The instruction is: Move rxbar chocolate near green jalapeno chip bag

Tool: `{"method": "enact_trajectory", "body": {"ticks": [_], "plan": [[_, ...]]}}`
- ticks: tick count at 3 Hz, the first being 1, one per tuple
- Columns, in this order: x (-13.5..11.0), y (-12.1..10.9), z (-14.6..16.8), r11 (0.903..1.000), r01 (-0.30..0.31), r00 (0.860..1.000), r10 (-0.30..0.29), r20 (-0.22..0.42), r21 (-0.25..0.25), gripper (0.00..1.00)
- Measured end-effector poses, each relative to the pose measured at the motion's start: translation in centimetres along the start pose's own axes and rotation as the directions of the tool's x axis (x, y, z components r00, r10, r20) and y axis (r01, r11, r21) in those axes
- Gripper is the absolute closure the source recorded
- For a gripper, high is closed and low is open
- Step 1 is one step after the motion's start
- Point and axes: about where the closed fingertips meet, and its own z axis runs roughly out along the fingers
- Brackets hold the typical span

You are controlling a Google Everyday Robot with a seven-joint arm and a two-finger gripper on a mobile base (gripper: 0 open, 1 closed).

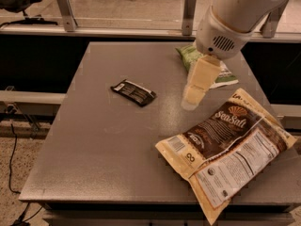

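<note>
The rxbar (133, 92) lies flat on the counter (108, 149), left of the middle and somewhat toward the far side. It is a small black wrapper with pale lettering. It lies slantwise, its left end farther back and its right end nearer the front. Nothing touches it, and bare grey surface rings it on all sides.

To its right, with a clear gap between, hangs the pincer (189, 101). It is a cream-coloured slab that points down and slightly left, and its tip is well above the counter. It holds nothing, and I cannot tell whether it is open or closed. It hangs from the thick white arm (235, 13), which comes in from the upper right corner and has a small vent grille on its round housing.

The green bag (187, 54) lies behind the pincer near the far right of the counter. The arm hides much of it. A green corner shows to the left of the arm, and a white edge shows below the housing. The rxbar is well apart from this bag.

A brown bag (225, 149), much larger and marked "Sea Salt", fills the near right corner and hangs past the counter's front edge. Its cream back panel is turned toward the front.

Beyond the counter runs a metal rail (117, 31) with upright posts (65, 8). A cable (11, 168) trails over the speckled floor at the left.
</note>
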Motion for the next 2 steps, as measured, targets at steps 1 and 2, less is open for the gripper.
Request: {"method": "enact_trajectory", "body": {"ticks": [1, 2], "plan": [[-3.2, -0.5, 2.8, 0.9996, -0.01, 1.0, 0.01, 0.019, -0.025, 0.0], [-7.1, -0.6, 6.5, 0.999, -0.018, 1.0, 0.019, 0.022, -0.041, 0.0]]}}
